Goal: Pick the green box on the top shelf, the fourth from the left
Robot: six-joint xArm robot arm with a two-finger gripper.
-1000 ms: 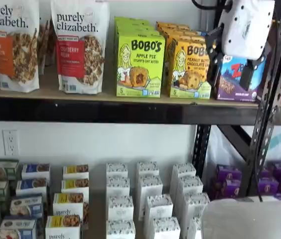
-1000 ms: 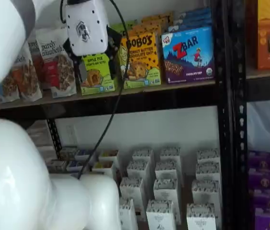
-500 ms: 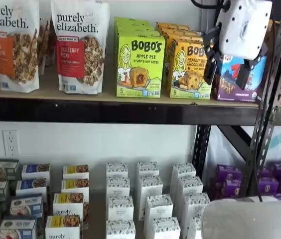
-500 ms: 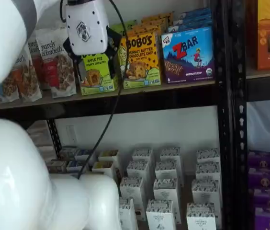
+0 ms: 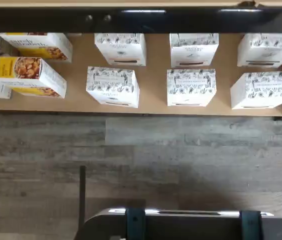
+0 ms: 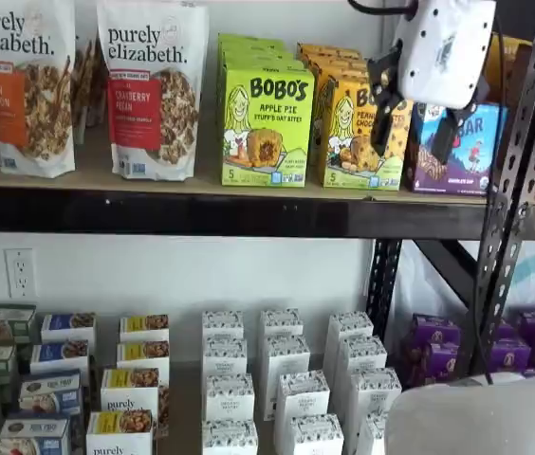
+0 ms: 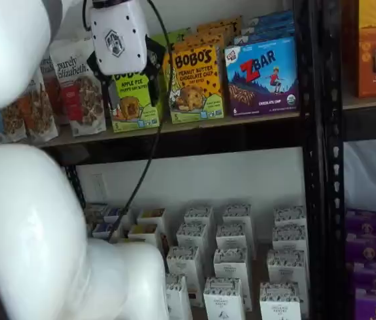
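**Lime-green Bobo's carton standing on the top shelf, claw hanging open nearby**

Lime-green and upright, the green box [image 6: 267, 121] is standing on the top shelf [image 6: 201, 213], its "BOBO'S APPLE PIE" face turned forward, with more green cartons lined up behind it. A Purely Elizabeth cranberry pecan bag [image 6: 152, 87] is standing just beside it on one side and the yellow-orange Bobo's peanut butter carton [image 6: 358, 133] is close to it on the other.

In a shelf view the gripper [image 6: 410, 135] is hanging in front of the peanut butter carton and the purple ZBar box [image 6: 457, 152], off to the side of the green box and apart from it. Its two black fingers [image 6: 379, 118] are standing plainly apart with nothing between them. In a shelf view the gripper's white body [image 7: 117, 37] is covering the upper part of the green box [image 7: 133, 100], so only the lower print and the oat bite picture are showing; the fingers are hard to make out there.

The wrist view is showing only white patterned boxes [image 5: 114, 86] and yellow-and-white Purely Elizabeth boxes on a tan board above grey plank flooring [image 5: 181, 155]; the green box is not showing there.
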